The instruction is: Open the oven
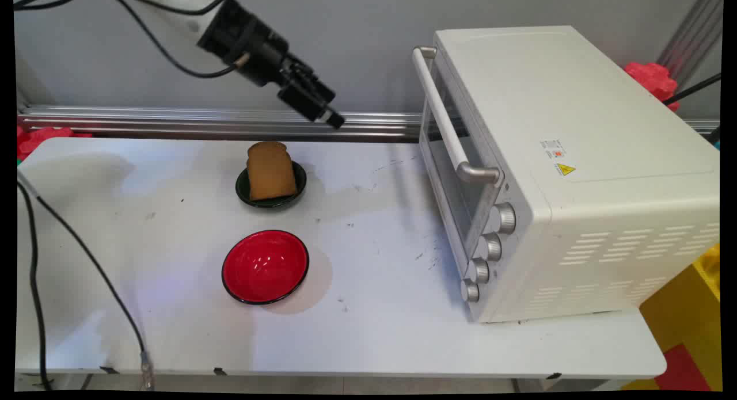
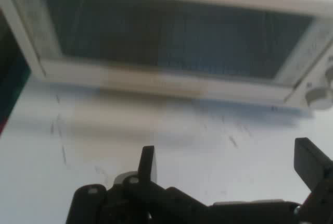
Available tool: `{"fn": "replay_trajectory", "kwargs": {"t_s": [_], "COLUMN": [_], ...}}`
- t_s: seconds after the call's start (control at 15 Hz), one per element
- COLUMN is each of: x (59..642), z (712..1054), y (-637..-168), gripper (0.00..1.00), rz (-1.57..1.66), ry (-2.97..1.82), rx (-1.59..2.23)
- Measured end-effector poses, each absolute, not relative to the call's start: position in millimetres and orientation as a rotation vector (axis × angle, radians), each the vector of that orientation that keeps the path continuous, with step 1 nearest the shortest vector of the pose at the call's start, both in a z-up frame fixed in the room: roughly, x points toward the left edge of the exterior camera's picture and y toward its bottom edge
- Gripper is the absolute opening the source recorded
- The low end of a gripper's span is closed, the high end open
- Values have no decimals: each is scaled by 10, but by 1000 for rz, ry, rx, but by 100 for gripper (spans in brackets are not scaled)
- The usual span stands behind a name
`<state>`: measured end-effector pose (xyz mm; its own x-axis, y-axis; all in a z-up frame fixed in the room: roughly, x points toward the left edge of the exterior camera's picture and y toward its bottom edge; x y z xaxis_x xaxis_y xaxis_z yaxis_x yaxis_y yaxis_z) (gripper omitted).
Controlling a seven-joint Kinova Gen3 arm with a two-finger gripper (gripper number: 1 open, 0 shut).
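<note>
**Gripper hangs open between toast and oven**

White table (image 1: 374, 331) against a grey wall sets the scene, its top scuffed with small dark marks. At upper left of the main view the black gripper (image 1: 328, 117) is held in the air, tilted down and to the right, above the table's far edge and touching nothing. In the hand view its two fingers (image 2: 147, 162) stand wide apart with only bare table between them, and the camera looks straight at the oven's glass door (image 2: 177, 41), which is closed.

Nearest the gripper, just below it at centre left, a slice of toast (image 1: 269, 171) leans in a small dark bowl (image 1: 246, 190), its top sticking out over the rim. It is likely light, dry and stiff but crumbly, so a gentle pinch across its flat faces near the raised upper end looks the safest hold. Below that, apart from it, sits a red bowl (image 1: 265, 266) with a dark rim, nothing in it; its glossy surface looks slippery, and the rim is the only part to grip.

Filling the right of the frame is the white oven (image 1: 576, 158), bulky and surely heavy, with a bar handle (image 1: 443, 109) across the top of the door and four knobs (image 1: 487, 247) down its right side.
</note>
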<state>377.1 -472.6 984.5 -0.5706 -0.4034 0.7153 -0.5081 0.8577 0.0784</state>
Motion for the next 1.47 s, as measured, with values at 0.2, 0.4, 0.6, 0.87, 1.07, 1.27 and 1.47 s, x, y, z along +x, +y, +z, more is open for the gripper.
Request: {"fn": "replay_trajectory", "kwargs": {"t_s": [0.2,0.4,0.6,0.87,1.07,1.27,1.47], "x": [3596,3467,3381,3298,3262,3237,3226], "z": [9940,10010,10055,10103,10122,10136,10140], "y": [-4819,-4886,-4927,-4973,-4986,-5000,-5016], "gripper": [100,100,100,100,0,0,0], "rz": [204,222,223,221,214,211,206], "ry": [-2238,-2237,-2243,-2252,-2259,-2270,-2282], "rx": [610,568,539,506,493,481,480]}}
